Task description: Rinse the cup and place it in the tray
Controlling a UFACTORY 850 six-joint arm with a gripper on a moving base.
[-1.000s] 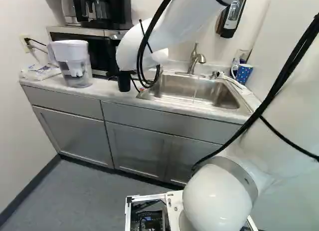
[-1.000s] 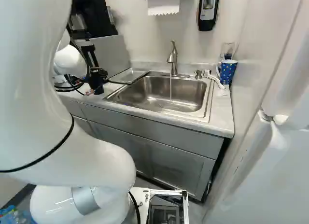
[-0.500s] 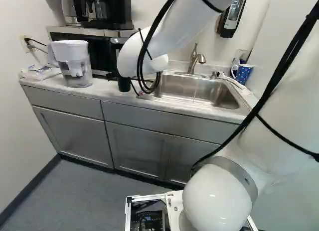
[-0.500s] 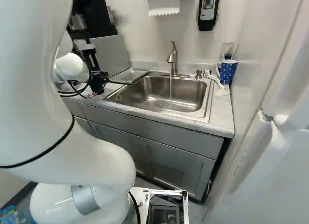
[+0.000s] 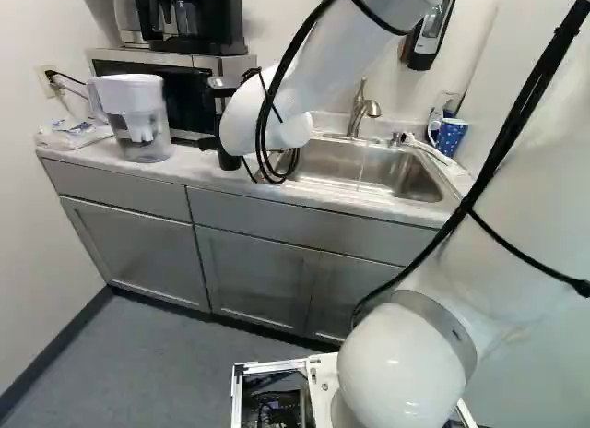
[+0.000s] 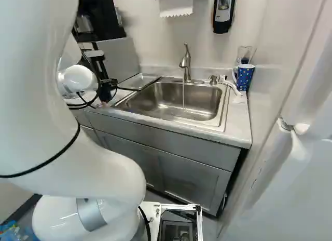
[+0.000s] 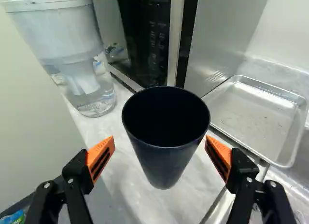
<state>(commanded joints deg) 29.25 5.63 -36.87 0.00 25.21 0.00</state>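
Note:
The gripper (image 5: 210,144) is low over the counter, left of the sink in the left base view. In the wrist view the gripper (image 7: 160,139) stands open, its orange pads wide apart around the dark cup (image 7: 164,156). That cup is upright on the counter with its mouth up, and is not gripped; one finger is clearly apart from it, while the other overlaps its edge. A shallow metal tray (image 7: 258,120) lies ahead of and beside the cup. Water runs from the faucet (image 6: 185,64) into the sink (image 6: 176,98).
A water pitcher (image 5: 138,119) and a microwave (image 5: 184,96) stand near the gripper. Beyond the sink are a blue dotted mug (image 6: 244,77), a white brush (image 6: 231,86) and a drinking glass (image 6: 244,54). A soap dispenser (image 6: 223,12) hangs above.
The arm's wrist has tipped and shifted slightly rightward in both base views, showing more of the gripper beside the cup. Cup and base have stayed in place.

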